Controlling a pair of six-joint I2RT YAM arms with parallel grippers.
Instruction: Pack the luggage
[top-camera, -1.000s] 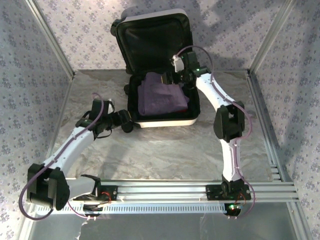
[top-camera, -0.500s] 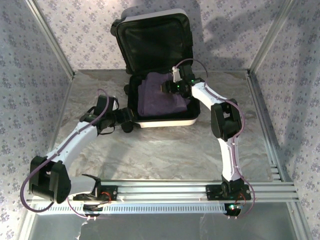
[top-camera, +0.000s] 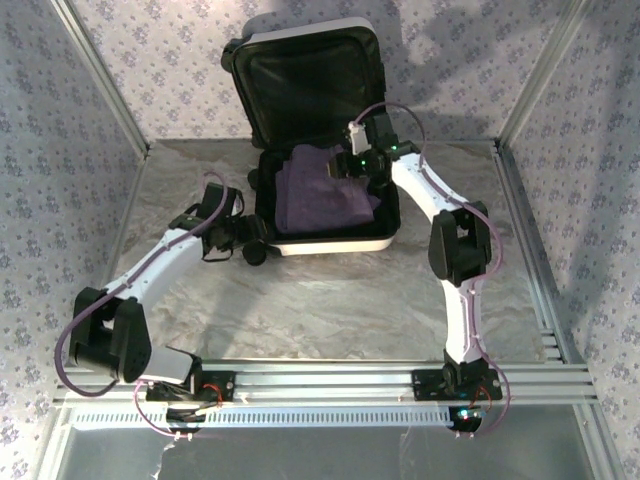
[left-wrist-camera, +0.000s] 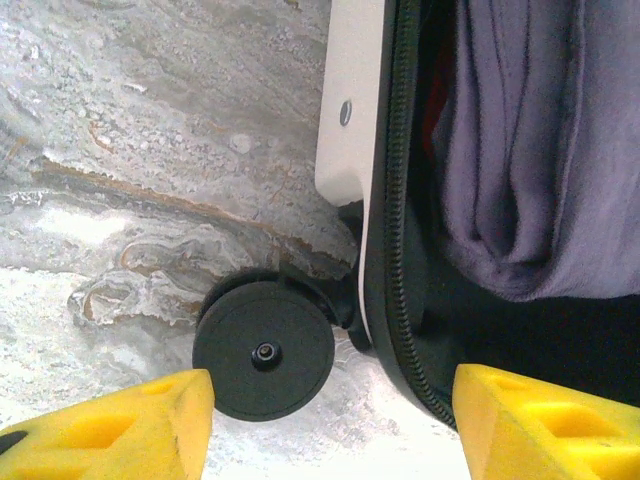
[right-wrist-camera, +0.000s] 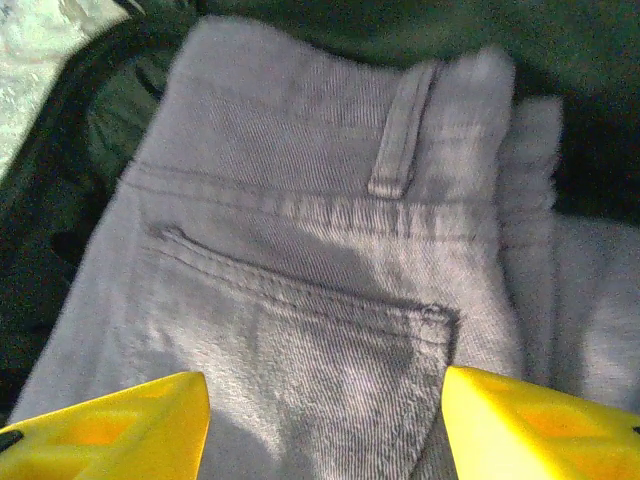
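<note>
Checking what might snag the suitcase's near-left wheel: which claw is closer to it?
Left. The left claw hangs just off the wheel; the right claw is over the jeans inside the luggage.

Upright lid (top-camera: 305, 85) blocks far side of luggage (top-camera: 330, 245); folded purple jeans (top-camera: 315, 200) fill it under right gripper (right-wrist-camera: 325, 420); black wheel (left-wrist-camera: 263, 350) sits just ahead of left gripper (left-wrist-camera: 330, 420); near table (top-camera: 330, 300) open for passage

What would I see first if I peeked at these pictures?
An open white suitcase at the table's back, lid up, with folded purple jeans inside. The right gripper hangs open over the jeans, and the left gripper is open beside a black wheel.
</note>
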